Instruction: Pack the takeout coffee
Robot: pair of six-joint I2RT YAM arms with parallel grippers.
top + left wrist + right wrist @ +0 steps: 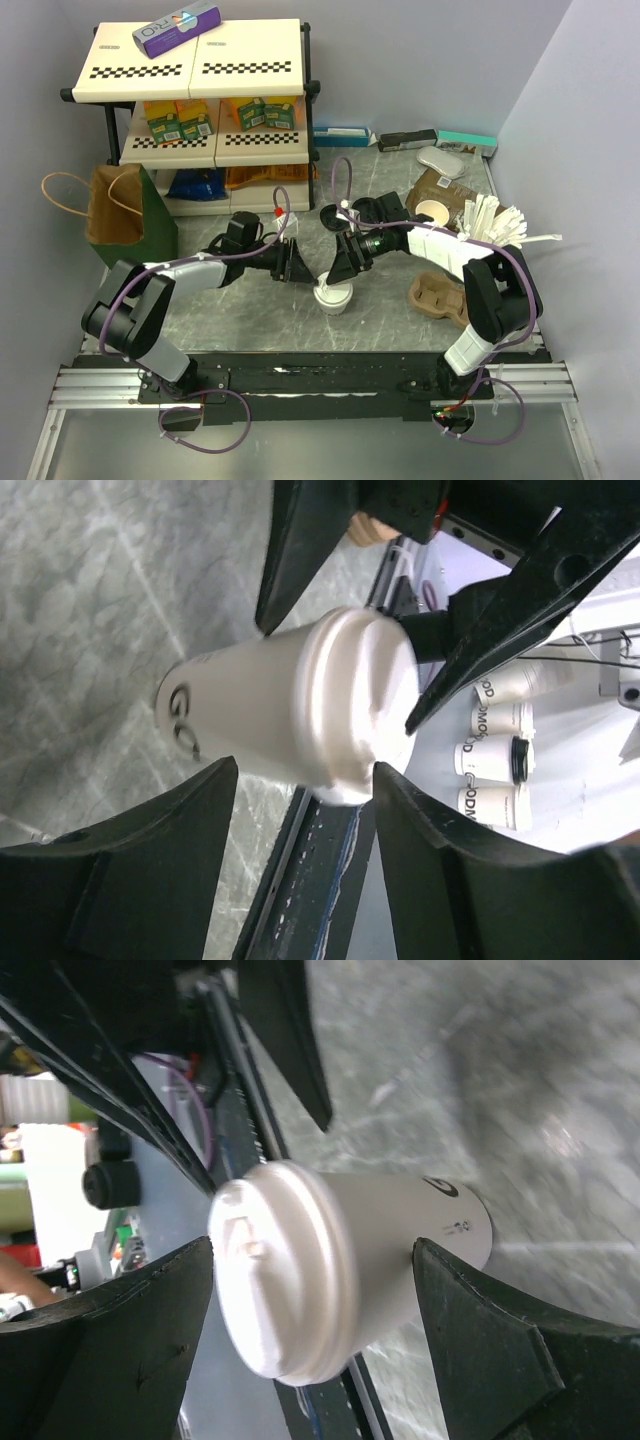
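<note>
Top external shows me the left claw (306, 270) and right claw (338, 270) both open around the lidded takeout coffee (333, 297), which is not yet in the cup tray (437, 297).

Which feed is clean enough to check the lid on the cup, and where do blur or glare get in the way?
Top external: evenly lit and sharp, but the cup is small there. Left wrist: the lid is soft and washed out. Right wrist: the table is smeared, yet the lid's ridges and sip tab read best here.
</note>
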